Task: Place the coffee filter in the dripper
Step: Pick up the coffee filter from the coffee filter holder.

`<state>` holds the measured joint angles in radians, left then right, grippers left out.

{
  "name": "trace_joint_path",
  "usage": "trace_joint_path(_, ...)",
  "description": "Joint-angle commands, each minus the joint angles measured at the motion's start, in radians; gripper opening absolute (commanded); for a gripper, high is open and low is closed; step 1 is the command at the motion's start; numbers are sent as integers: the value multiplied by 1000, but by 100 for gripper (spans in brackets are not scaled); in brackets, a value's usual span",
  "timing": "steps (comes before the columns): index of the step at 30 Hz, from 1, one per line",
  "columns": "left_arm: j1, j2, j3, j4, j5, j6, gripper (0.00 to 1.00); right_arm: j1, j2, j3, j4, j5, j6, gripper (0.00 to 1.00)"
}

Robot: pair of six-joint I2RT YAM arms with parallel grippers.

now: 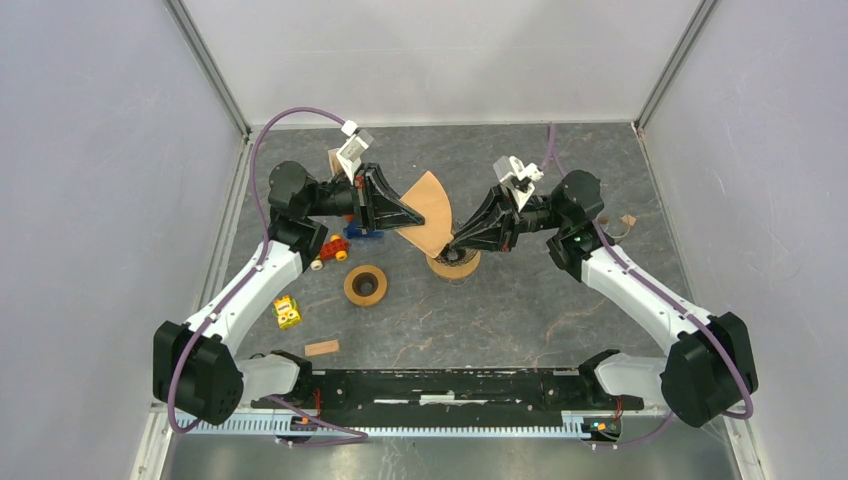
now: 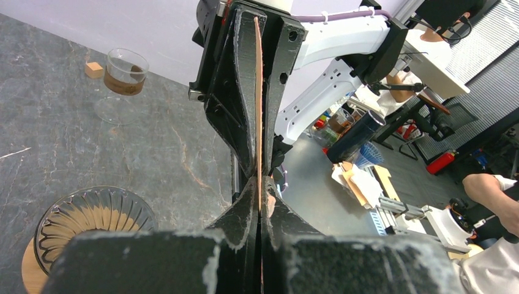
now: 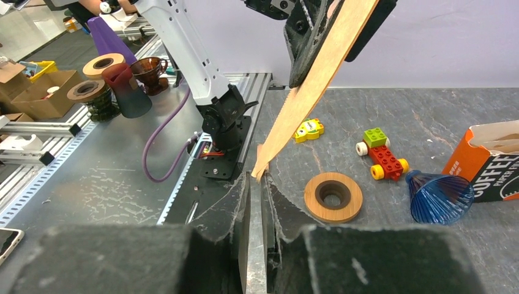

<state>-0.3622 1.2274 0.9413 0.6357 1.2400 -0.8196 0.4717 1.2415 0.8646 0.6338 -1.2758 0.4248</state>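
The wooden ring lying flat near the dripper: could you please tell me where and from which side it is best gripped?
Probably grip its rim wall from straight above: the wooden ring lies flat with an open centre hole, so one finger can drop into the hole and the other outside.

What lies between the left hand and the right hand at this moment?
The brown coffee filter spans the gap, pinched at one side by the left hand, with the right hand closing on its lower corner, just above the dripper. The top view shows it best.
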Motion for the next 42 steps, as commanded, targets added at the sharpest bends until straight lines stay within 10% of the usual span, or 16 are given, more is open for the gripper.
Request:
trace_joint_path(1,-4,-22,-4,39,13,-21,2,-7,-18,47,10,7,-6,15)
trace_joint_path(42,-14,-12,-15,74,9,-30,2,-12,15,6,144,35,95,0)
